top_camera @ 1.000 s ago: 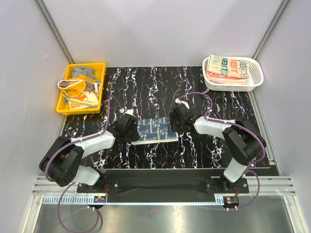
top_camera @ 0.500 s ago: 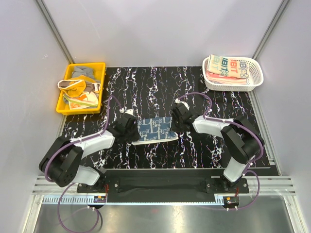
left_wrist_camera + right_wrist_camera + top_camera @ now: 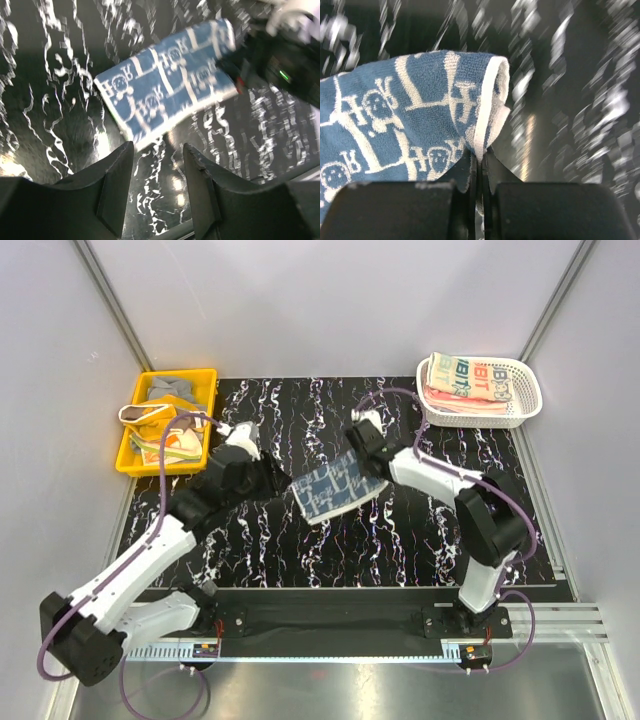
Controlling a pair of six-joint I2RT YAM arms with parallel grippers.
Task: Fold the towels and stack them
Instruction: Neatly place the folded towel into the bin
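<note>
A folded dark navy patterned towel [image 3: 335, 488] hangs tilted over the middle of the black marbled table. My right gripper [image 3: 368, 468] is shut on its right edge. In the right wrist view the towel [image 3: 410, 125] bunches at its white hem, pinched where the right gripper [image 3: 481, 159] closes. My left gripper [image 3: 278, 480] stands open just left of the towel, touching nothing. From the left wrist, the towel [image 3: 170, 75] lies ahead of the open left gripper [image 3: 158, 148], with only table between the fingers. More folded towels [image 3: 470, 380], the cream lettered one on top, are stacked at the back right.
The stacked towels sit in a white lattice basket [image 3: 530, 405] at the back right corner. A yellow tray [image 3: 128, 464] at the back left holds several crumpled cloths [image 3: 165, 425]. Grey walls close in both sides and the back.
The right gripper shut on the navy towel's right edge and lifted it toward the back right. The left gripper let go, opened, and its arm rose almost straight up.
</note>
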